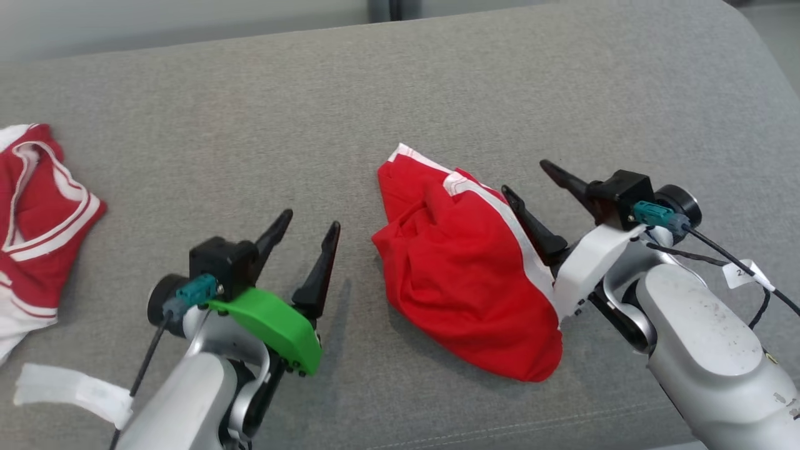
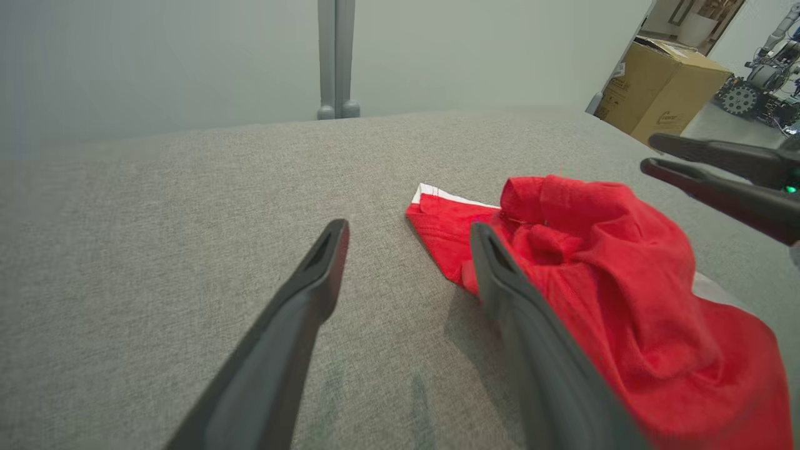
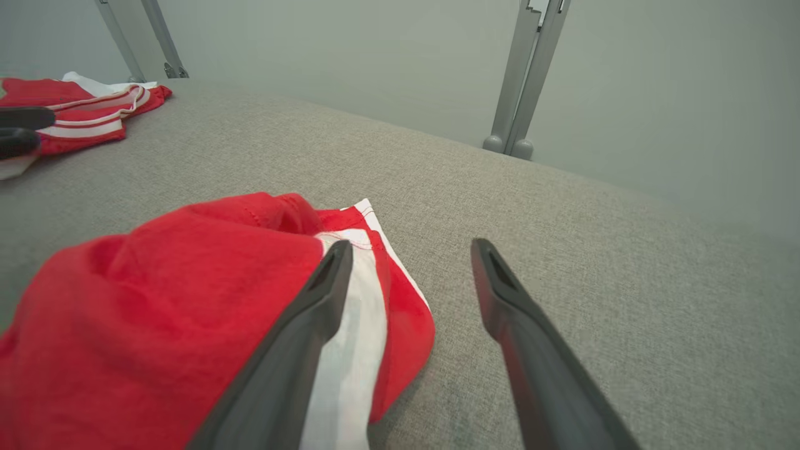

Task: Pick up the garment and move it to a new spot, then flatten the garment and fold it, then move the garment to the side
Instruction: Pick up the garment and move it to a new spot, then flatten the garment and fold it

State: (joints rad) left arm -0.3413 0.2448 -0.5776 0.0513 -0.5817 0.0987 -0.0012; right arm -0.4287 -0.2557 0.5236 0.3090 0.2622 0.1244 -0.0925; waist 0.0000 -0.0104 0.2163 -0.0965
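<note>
A crumpled red garment (image 1: 462, 269) lies bunched at the centre-right of a grey cushion (image 1: 250, 112), its white band (image 3: 350, 362) turned toward the right gripper (image 1: 525, 177). That gripper's fingers are spread and hold nothing, the inner one over the cloth's edge. The left gripper (image 1: 312, 219) hovers just beside the opposite edge, likewise spread and empty. Flattening looks best served by each gripper pinching one outer edge low, then drawing apart evenly. A second red-and-white garment (image 1: 37, 212) rests well apart at the far left.
</note>
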